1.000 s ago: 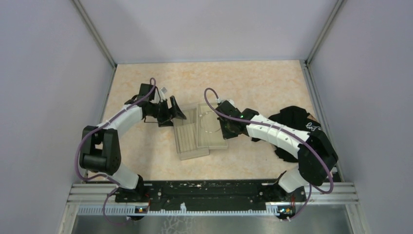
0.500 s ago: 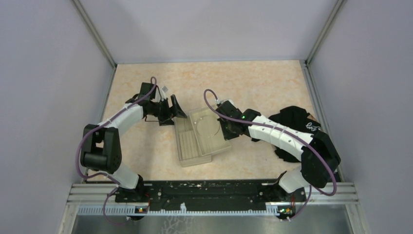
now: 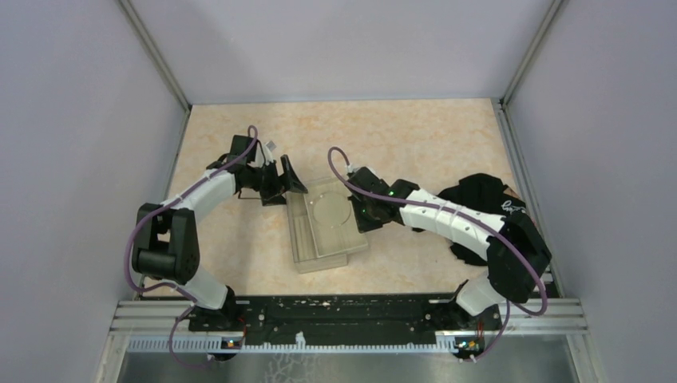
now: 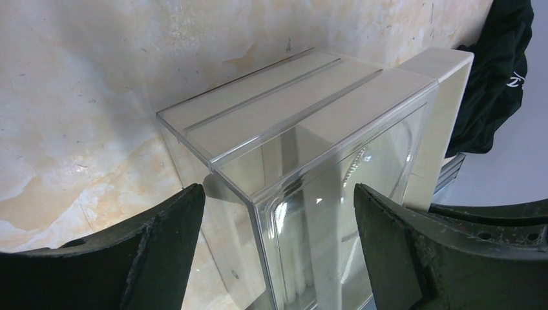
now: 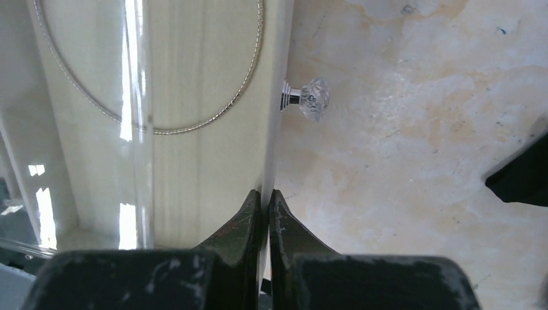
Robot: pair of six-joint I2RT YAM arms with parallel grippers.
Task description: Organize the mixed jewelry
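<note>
Hemmed in on three sides by walls (image 3: 80, 159). Blocked at centre by stacked, skewed trays (image 3: 307, 235). Crowded at trays' far-left corner by left gripper (image 3: 281, 182), spread wide, tray corner close ahead between fingers (image 4: 161, 245). Closed off along trays' right edge by right gripper (image 3: 363, 214), pinched tight against tray wall, knob (image 5: 310, 98) jutting out just ahead. Blocked at right by cloth (image 3: 479, 195), heaped under right arm (image 3: 455, 223). Left free: far table (image 3: 359, 128), near strip before trays, bare patch right of knob.
</note>
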